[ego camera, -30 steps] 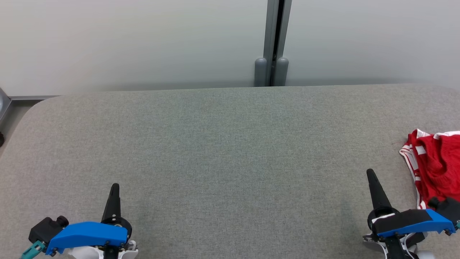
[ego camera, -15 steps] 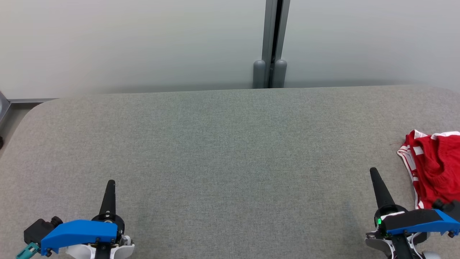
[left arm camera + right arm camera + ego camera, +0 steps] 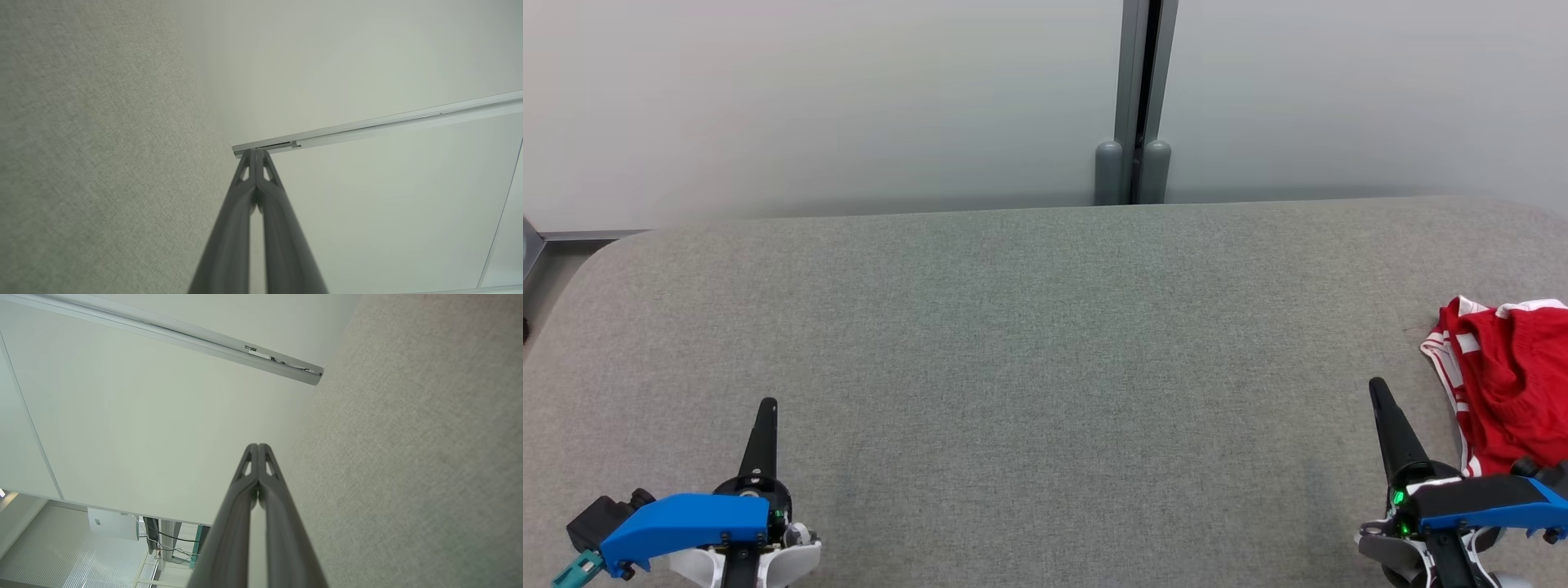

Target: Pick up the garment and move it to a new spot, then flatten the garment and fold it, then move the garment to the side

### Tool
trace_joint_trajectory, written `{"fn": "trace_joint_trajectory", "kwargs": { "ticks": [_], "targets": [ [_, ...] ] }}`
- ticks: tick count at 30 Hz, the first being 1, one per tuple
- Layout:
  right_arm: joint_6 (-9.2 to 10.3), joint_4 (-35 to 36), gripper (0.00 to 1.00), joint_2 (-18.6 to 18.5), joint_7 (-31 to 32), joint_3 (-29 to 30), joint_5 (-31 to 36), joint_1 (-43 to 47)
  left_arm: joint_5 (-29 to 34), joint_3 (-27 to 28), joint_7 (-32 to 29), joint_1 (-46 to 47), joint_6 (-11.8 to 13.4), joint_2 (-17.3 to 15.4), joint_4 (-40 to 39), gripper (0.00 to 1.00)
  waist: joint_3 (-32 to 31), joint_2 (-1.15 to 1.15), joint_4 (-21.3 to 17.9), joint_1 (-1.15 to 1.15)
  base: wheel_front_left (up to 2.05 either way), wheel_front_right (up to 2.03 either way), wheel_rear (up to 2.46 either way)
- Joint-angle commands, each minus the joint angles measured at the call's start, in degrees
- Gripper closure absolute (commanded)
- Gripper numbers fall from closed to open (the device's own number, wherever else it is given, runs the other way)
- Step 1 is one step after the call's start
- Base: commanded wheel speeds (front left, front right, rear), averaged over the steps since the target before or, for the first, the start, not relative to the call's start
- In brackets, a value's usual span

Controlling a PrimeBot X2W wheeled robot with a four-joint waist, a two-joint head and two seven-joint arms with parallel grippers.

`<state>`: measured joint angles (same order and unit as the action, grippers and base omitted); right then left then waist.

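A crumpled red garment (image 3: 1511, 384) with white stripes lies at the right edge of the grey padded table (image 3: 1029, 343), partly cut off by the head view's border. My right gripper (image 3: 1378, 387) hovers just left of it, shut and empty, its tips (image 3: 258, 446) pressed together in the right wrist view. My left gripper (image 3: 767, 404) stands at the lower left, far from the garment, also shut with nothing in it; its fingertips (image 3: 256, 152) meet in the left wrist view.
A pale wall with a grey vertical post (image 3: 1135, 98) runs behind the table's far edge. The table's rounded left corner (image 3: 596, 253) drops to the floor. In the right wrist view a room with cables and a white box (image 3: 112, 523) lies beyond the wall panel.
The head camera has drifted slightly, shifting the scene left and a little down. Both grippers sit a bit higher and stay shut. The garment has not moved on the table.
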<state>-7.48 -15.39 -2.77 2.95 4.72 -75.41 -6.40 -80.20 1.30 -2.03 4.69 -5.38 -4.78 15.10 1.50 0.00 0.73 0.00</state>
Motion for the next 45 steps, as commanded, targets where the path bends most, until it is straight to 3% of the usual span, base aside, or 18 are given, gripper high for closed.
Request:
{"fn": "trace_joint_trajectory", "kwargs": {
  "ticks": [1,35,45],
  "targets": [
    [-0.02,0.6,1.0,-0.1,0.3,0.3,-1.3,0.1,-0.8,0.7,-0.4,1.0,-0.4,0.1,-0.5,1.0,0.0,0.0,0.0,0.0,0.0,0.0,0.0],
    [-0.02,1.4,1.0,-0.2,3.5,1.8,-16.1,0.4,-11.7,5.0,-4.3,1.8,-2.3,1.7,-1.2,1.0,-1.2,0.0,-0.7,0.0,0.0,0.0,0.0],
    [-0.01,1.5,1.0,-0.2,3.8,1.9,-17.1,0.4,-12.4,5.3,-4.5,1.8,-2.3,1.8,-1.2,1.0,-1.3,0.0,-0.7,0.0,0.0,0.0,0.0]
  ]
}}
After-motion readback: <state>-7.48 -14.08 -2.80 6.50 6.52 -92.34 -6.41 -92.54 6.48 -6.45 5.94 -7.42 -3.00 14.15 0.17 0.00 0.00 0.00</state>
